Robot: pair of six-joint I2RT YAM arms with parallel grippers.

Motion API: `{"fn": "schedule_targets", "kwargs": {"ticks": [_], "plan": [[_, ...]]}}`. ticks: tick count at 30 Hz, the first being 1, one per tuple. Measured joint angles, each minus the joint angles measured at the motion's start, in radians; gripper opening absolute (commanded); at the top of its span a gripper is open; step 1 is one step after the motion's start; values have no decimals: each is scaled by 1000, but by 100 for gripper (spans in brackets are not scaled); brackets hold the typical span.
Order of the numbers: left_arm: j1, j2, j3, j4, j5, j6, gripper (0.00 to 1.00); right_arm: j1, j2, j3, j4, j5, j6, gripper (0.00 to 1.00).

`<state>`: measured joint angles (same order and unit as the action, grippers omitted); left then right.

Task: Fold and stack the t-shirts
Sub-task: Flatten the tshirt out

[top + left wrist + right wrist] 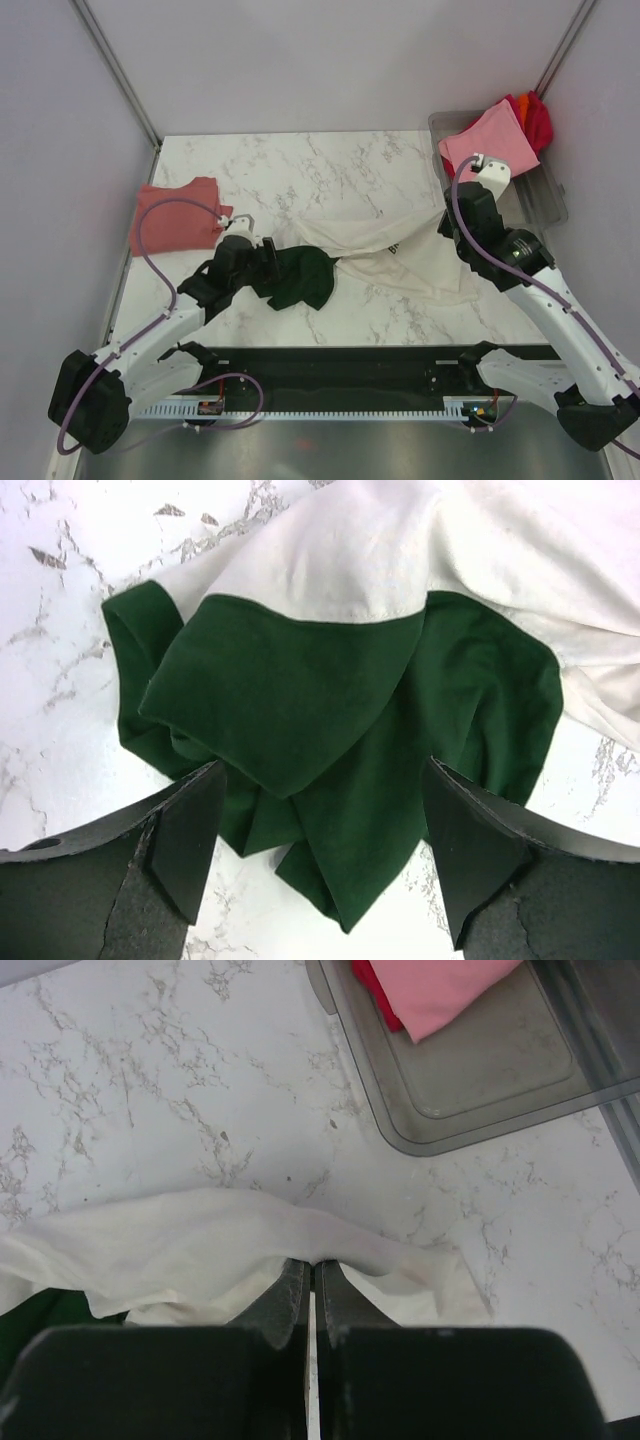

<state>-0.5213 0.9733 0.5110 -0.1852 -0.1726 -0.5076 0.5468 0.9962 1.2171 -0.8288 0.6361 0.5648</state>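
While both arms reach over the marble table (300, 160), the holdings stand as follows.

Item 1, cream-white part of a two-coloured t-shirt (385, 252): unfolded and rumpled, drawn out across the table from the centre towards the right side. Small black print shows near its middle. Its left end is joined to item 2.

Item 2, dark green part of the same t-shirt (300, 700) as item 1: crumpled in a heap left of centre, in loose folds, with one pointed fold towards the near edge.

Item 3, dusty brick-red t-shirt (172, 218): lying flat at the table's left edge, apart from the green heap and just beyond the left arm's wrist.

Item 4, pink cloth (492, 140): lying flat in a clear grey bin (548, 208) at the back right of the table, over red cloth (537, 120) that shows at its far side.

Tool, left gripper (325, 780): jaws spread wide, one finger to each side of the green heap's lower folds, nothing gripped. Whether the fingertips touch the cloth cannot be told.

Tool, right gripper (312, 1265): jaws closed together, pinching the right-hand edge of the cream-white part, where the cloth rises in a ridge over the fingertips. It stands on the table side of the bin, near the bin's near corner.
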Motion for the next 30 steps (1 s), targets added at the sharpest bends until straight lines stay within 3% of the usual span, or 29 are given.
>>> {"fn": "schedule_targets", "kwargs": {"ticks": [5,7,12,15,16,18,22,30], "plan": [[0,-22,-24,-32,27,-47,82,-16,11,-21,16,-11,-15,0],[0,-10,-27,-38,33,-55,74,-19,8,-37,30,-16,-20,0],[0,93,-26,-28,53,-66,67,-21,-5,-65,43,-40,-30,0],[0,169,-9,-18,51,-74,42,-21,-7,-65,58,-58,-35,0],[0,200,5,-18,50,-77,21,-21,-7,-65,61,-63,-37,0],[0,258,51,-23,43,-80,4,-21,-7,-67,67,-68,-39,0],[15,286,174,-53,36,-76,2,-22,-6,-69,72,-66,-49,0],[111,127,441,-204,61,-76,2,-63,95,-55,102,-51,-74,0]]}}
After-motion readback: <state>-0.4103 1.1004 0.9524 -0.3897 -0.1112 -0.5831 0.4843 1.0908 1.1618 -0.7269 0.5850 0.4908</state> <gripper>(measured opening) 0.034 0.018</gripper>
